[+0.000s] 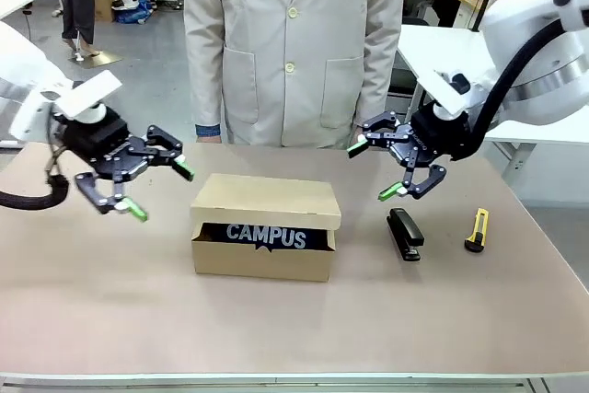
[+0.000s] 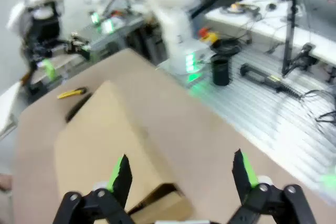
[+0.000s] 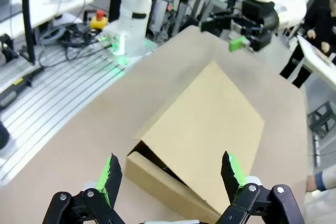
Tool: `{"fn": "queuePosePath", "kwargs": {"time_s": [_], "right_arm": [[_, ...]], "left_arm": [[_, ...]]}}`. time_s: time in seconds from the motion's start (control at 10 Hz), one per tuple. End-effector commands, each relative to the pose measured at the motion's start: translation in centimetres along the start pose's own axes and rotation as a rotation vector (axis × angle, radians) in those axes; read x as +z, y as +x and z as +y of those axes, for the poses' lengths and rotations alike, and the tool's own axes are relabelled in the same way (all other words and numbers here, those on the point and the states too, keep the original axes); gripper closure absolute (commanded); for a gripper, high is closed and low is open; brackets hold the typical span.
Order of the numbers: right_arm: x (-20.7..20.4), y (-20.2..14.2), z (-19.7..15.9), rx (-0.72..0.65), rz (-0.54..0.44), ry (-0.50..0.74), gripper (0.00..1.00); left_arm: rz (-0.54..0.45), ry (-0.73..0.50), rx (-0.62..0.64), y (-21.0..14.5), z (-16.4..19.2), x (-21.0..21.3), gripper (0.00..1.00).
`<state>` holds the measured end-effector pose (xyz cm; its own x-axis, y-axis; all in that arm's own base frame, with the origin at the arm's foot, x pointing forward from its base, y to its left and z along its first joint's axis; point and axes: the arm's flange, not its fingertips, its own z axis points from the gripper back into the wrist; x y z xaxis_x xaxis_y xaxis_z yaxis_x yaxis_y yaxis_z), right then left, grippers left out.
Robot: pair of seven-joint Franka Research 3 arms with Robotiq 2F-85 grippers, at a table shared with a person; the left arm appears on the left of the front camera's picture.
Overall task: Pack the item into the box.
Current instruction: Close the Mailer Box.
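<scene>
The brown cardboard box [image 1: 265, 198] sits mid-table with its flap lid lowered almost flat. Through the front gap shows the navy item [image 1: 267, 236] with white "CAMPUS" lettering, lying inside. My left gripper [image 1: 161, 192] hovers open just left of the box, touching nothing. Open as well, my right gripper [image 1: 373, 170] hangs to the right of the box, above the table. In the left wrist view the left gripper [image 2: 181, 171] is spread over the box [image 2: 105, 135]. In the right wrist view the right gripper [image 3: 170, 176] stands wide above the box [image 3: 210, 124] lid.
A black stapler [image 1: 405, 234] and a yellow utility knife [image 1: 476, 229] lie right of the box, below my right gripper. A person in a beige coat [image 1: 293, 43] stands at the far table edge, behind the box.
</scene>
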<state>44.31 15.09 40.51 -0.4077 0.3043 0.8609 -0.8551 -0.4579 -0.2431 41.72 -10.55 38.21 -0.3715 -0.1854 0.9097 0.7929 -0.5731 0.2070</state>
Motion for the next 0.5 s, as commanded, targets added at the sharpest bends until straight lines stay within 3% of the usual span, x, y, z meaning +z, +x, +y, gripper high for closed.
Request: {"fn": "queuePosePath", "kwargs": {"time_s": [0.0, 0.1, 0.2, 0.3, 0.4], "right_arm": [[1.4, 1.2, 0.6, -0.092, -0.081, -0.05, 0.0], [1.3, 1.4, -0.3, -0.14, -0.156, -0.202, 0.0], [0.2, 1.4, -2.0, -0.141, -0.22, -0.262, 0.0], [1.5, 0.5, 0.0, -0.083, -0.076, -0.065, 0.0], [1.5, 0.5, 0.0, -0.083, -0.076, -0.065, 0.0]], "left_arm": [[-0.146, -0.109, -0.018, 1.1, -0.9, 2.0, 0.0], [-0.278, 0.104, -0.066, 1.7, 0.4, 2.6, 0.0], [-0.387, 0.278, -0.097, 1.7, 2.2, 2.5, 0.0], [-0.157, -0.034, -0.012, 1.7, -0.9, 1.4, 0.0], [-0.157, -0.034, -0.012, 1.7, -0.9, 1.4, 0.0]]}}
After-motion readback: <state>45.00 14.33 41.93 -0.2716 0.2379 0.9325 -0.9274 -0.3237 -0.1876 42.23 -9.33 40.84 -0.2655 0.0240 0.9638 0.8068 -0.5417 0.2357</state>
